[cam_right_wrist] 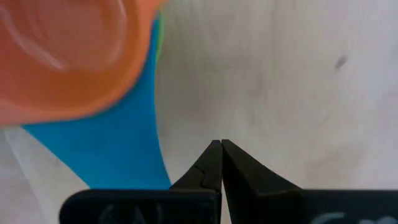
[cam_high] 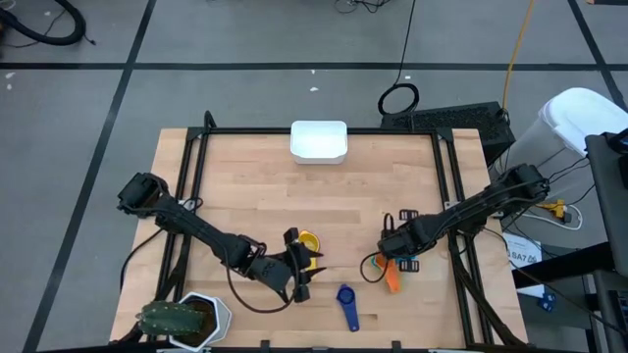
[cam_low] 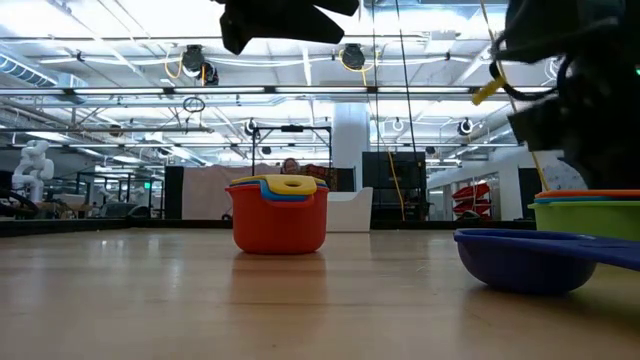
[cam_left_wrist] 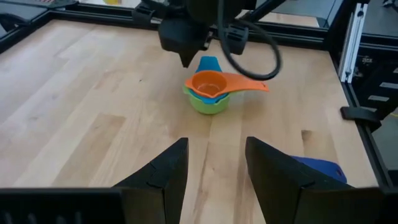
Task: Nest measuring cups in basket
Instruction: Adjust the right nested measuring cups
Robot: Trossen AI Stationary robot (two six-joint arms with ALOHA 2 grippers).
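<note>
One stack of measuring cups, an orange cup (cam_left_wrist: pixel 211 83) nested over light blue and green ones, sits on the tabletop (cam_high: pixel 255 186) toward the right near side. The right pincer (cam_right_wrist: pixel 221 163) hangs just beside it, fingers pressed together on nothing. A second stack, yellow and blue inside a red cup (cam_low: pixel 280 218), stands near the centre, mostly hidden from above by the left pincer (cam_left_wrist: pixel 214 165), whose fingers stand apart and empty. A dark blue cup (cam_high: pixel 347 304) lies alone near the front edge. The white basket (cam_high: pixel 319 141) sits at the far edge, well apart from all cups. A potted cactus (cam_high: pixel 182 319) stands at the near left corner.
</note>
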